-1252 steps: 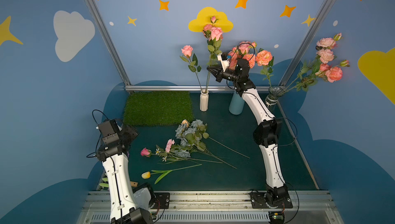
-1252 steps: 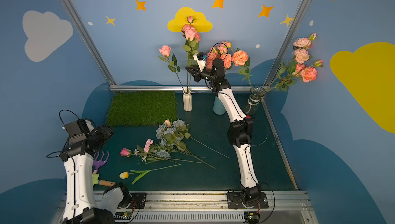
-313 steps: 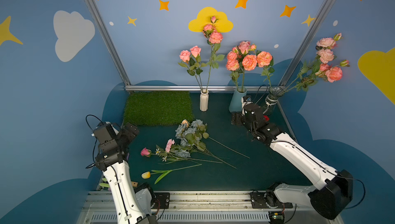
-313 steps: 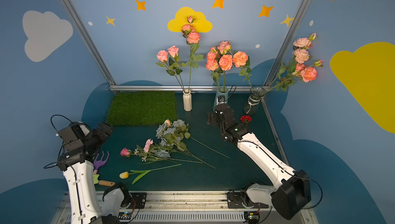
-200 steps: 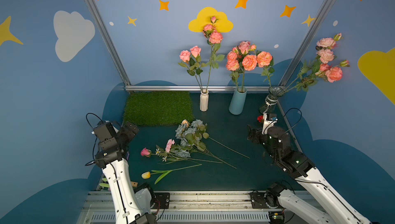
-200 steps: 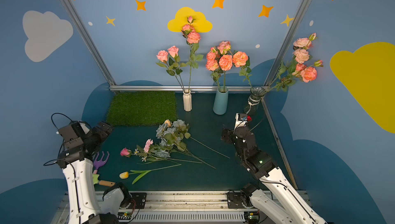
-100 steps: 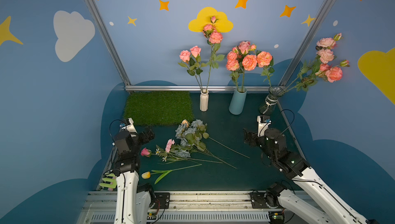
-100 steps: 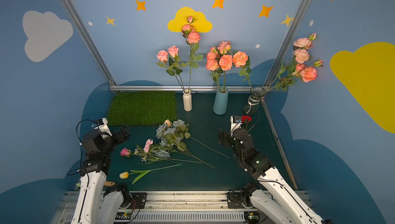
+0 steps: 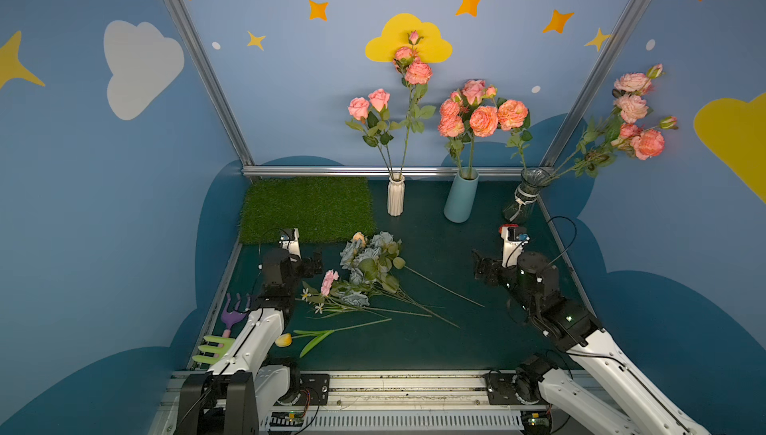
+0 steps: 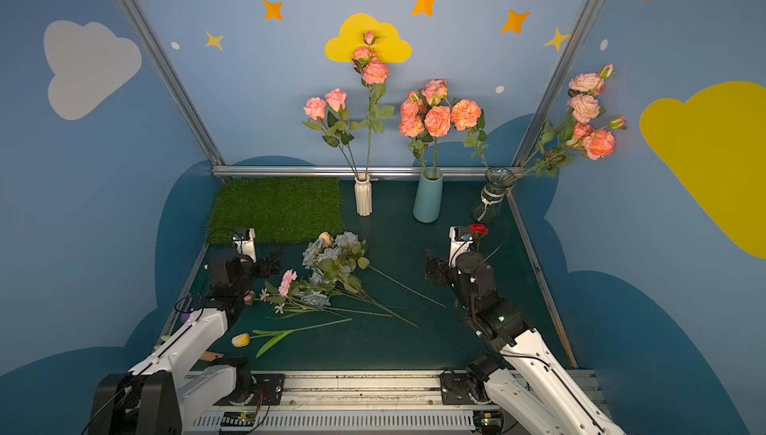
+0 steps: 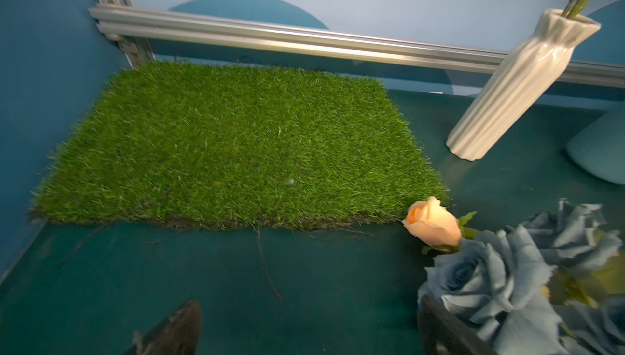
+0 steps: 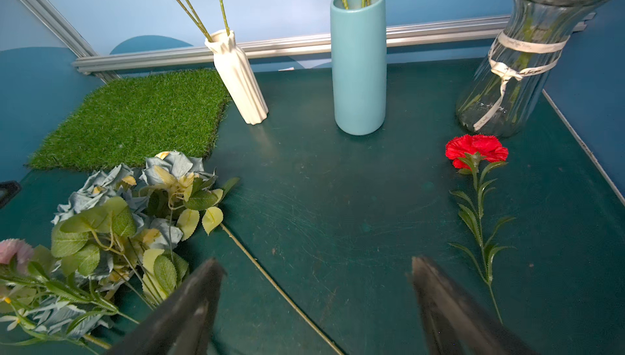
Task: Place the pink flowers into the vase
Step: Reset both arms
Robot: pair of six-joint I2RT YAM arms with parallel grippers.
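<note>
Pink flowers stand in three vases at the back: a white ribbed vase point(image 9: 395, 195), a light blue vase point(image 9: 461, 198) and a glass vase point(image 9: 523, 200). One more pink bloom point(image 9: 329, 281) lies in the loose pile on the table. My left gripper point(image 9: 316, 262) hovers low just left of that pile, open and empty; in the left wrist view its fingers point(image 11: 176, 329) frame bare table beside a grey-blue rose point(image 11: 487, 282). My right gripper point(image 9: 483, 267) is open and empty over the table's right side, with a long bare stem point(image 12: 270, 279) between its jaws.
Grey-blue roses point(image 9: 369, 256) with a peach bud point(image 11: 433, 223) fill the pile. A yellow tulip point(image 9: 283, 340) lies near the front. A red carnation point(image 12: 476, 149) lies by the glass vase. A grass mat point(image 9: 309, 209) covers the back left; garden tools point(image 9: 232, 317) lie at the left edge.
My left arm has swung down from its raised pose at the left and come in beside the flower pile. The right arm has drawn back from the vases and settled low; its gripper has opened.
</note>
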